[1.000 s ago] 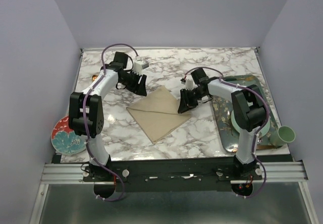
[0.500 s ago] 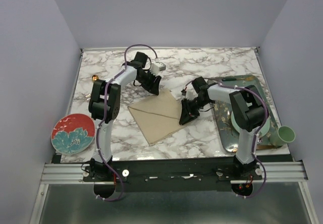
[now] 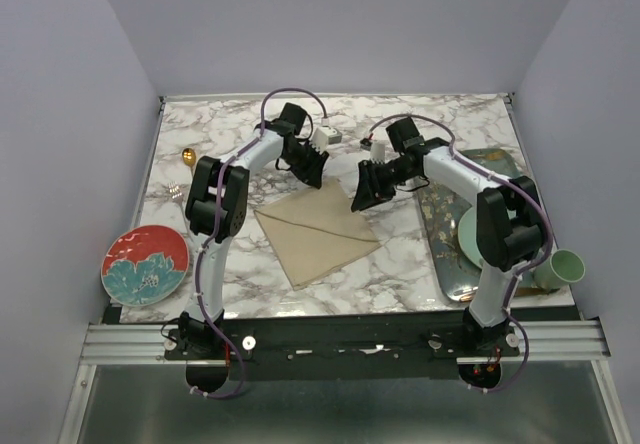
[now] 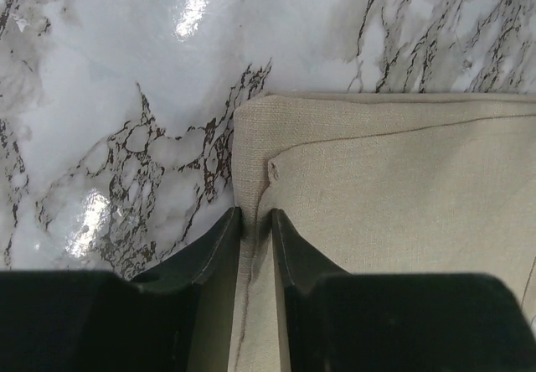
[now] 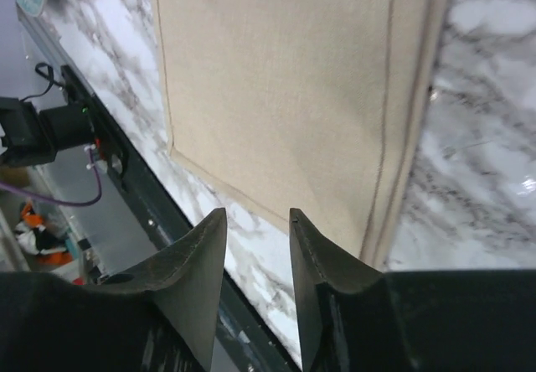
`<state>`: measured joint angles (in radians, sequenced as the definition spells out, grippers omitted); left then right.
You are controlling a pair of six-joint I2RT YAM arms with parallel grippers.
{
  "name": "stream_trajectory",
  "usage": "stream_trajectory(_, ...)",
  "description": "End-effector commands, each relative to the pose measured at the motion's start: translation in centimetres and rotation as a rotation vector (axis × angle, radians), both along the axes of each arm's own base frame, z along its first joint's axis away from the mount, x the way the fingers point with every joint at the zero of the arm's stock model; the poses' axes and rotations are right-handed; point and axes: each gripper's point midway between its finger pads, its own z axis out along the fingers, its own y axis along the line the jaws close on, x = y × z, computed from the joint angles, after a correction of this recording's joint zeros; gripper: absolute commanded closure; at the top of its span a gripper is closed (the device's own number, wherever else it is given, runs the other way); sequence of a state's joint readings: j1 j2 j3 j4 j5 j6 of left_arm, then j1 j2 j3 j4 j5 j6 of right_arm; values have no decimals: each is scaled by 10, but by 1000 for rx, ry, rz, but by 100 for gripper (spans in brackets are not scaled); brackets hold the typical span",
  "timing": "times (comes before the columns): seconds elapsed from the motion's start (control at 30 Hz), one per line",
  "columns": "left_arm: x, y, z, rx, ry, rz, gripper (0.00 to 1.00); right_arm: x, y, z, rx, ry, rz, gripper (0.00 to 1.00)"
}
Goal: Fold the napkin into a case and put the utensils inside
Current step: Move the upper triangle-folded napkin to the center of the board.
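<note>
At mid-table, a tan cloth is lying cornerwise between two grippers.
Across the marble table (image 3: 410, 264) the napkin (image 3: 315, 234) is lying flat, roughly square, one corner pointing at the far edge and a crease running left to right. The left gripper (image 3: 314, 178) is closing on the fold at that far corner. The right gripper (image 3: 361, 200) is hovering over the right edge, jaws apart.

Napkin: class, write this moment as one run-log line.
napkin: partly folded, lying flat | left claw: closing on its edge | right claw: open above it, empty
</note>
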<state>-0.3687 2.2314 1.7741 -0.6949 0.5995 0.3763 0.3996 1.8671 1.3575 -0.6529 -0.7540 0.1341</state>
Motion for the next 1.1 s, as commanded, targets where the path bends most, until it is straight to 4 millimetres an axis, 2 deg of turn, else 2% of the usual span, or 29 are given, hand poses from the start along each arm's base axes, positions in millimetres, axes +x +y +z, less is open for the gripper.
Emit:
stream_trajectory(0.0, -2, -4, 3, 1, -18, -42, 75, 36, -16, -10, -76, -82, -39, 49)
stream_trajectory(0.03, -4, -6, 4, 2, -21, -54, 76, 42, -18, -10, -82, -98, -48, 45)
stream_trajectory(0.1, -7, -9, 6, 1, -44, -89, 81, 49, -23, -14, -94, -103, -66, 42)
stream_trajectory(0.23, -13, -12, 9, 7, -72, -126, 83, 39, -29, -34, -123, -52, -67, 42)
stream_trajectory(0.33, -17, -15, 8, 11, -77, -147, 72, 24, -35, -54, -150, 14, -71, 46)
stream_trajectory(0.37, -17, -15, 8, 10, -77, -146, 65, 20, -36, -58, -155, 28, -70, 48)
stream_trajectory(0.43, -14, -14, 9, 12, -85, -127, 60, 10, -39, -67, -168, 62, -66, 56)
stream_trajectory(0.53, -8, -13, 12, 14, -105, -109, 59, -1, -40, -73, -162, 98, -55, 61)
stream_trajectory(0.63, -1, -12, 14, 17, -118, -97, 59, -8, -41, -77, -163, 133, -52, 62)
stream_trajectory(0.93, 1, -16, 11, 4, -87, -95, 58, -48, -42, -86, -137, 272, -33, 73)
stream_trajectory(1.07, 0, -19, 13, -13, -86, -104, 58, -59, -42, -84, -126, 292, -23, 74)
